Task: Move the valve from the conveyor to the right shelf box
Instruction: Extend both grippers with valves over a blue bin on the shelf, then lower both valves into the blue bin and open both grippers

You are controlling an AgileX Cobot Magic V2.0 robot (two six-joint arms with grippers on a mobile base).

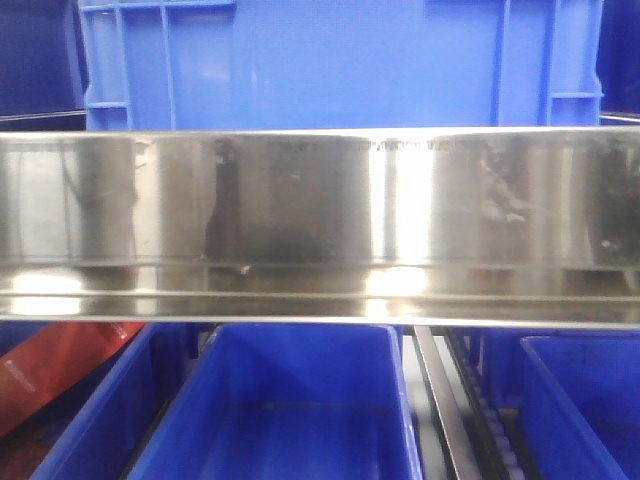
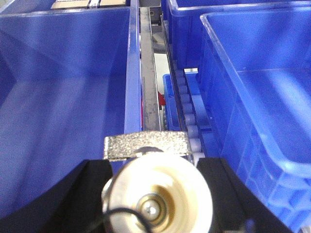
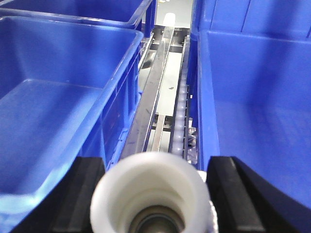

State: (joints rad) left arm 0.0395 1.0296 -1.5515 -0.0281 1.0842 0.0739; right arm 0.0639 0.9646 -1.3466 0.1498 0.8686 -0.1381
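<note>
Below the shelf rail (image 1: 320, 200), from the left: one red strip (image 1: 50, 370), then three blue boxes in a row: left box (image 1: 110, 400), middle box (image 1: 300, 350), right box (image 1: 585, 400). Above the rail, one big blue crate (image 1: 330, 60).

Left claw (image 2: 155, 167): two black fingers (image 2: 73, 194) flanking one cream round piece (image 2: 155, 194) topped by one rough silver plate (image 2: 146, 145); clamped or merely beside, cannot tell.

Right claw (image 3: 156, 162): two black fingers (image 3: 233, 194) flanking one white cup (image 3: 150, 194); likewise cannot tell.

Cannot tell where the valve is.
</note>
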